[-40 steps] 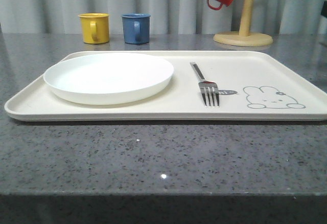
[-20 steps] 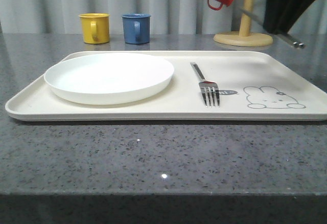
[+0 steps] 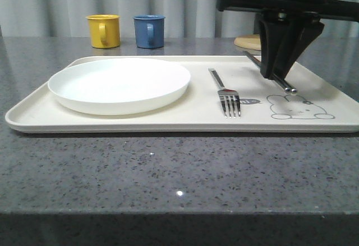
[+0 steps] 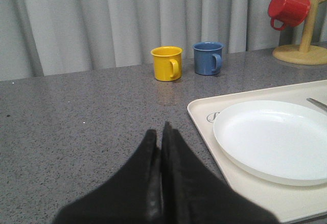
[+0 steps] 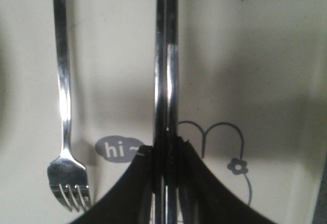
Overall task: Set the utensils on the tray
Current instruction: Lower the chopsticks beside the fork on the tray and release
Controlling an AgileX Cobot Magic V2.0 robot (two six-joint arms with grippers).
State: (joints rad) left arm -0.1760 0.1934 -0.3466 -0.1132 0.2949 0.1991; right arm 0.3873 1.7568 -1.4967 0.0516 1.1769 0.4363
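Observation:
The cream tray [image 3: 168,121] lies across the table with a silver fork [image 3: 226,94] on it, right of the white plate. My right gripper [image 3: 279,76] hangs over the tray's right part, shut on a pair of silver chopsticks [image 3: 286,85] whose ends stick out just above the rabbit drawing [image 3: 300,106]. In the right wrist view the chopsticks [image 5: 166,65] run straight between the fingers of the gripper [image 5: 165,147], with the fork [image 5: 64,132] lying beside them. My left gripper [image 4: 159,132] is shut with nothing in it, over bare table beside the tray [image 4: 202,124].
A round white plate [image 3: 119,83] fills the tray's left half. A yellow mug [image 3: 104,30] and a blue mug [image 3: 149,30] stand behind the tray. A wooden mug stand [image 4: 306,45] with a red mug [image 4: 287,8] is at the back right.
My right arm has come in from the upper right with the chopsticks and dropped low over the tray's right side. Fork, plate and mugs have not moved.

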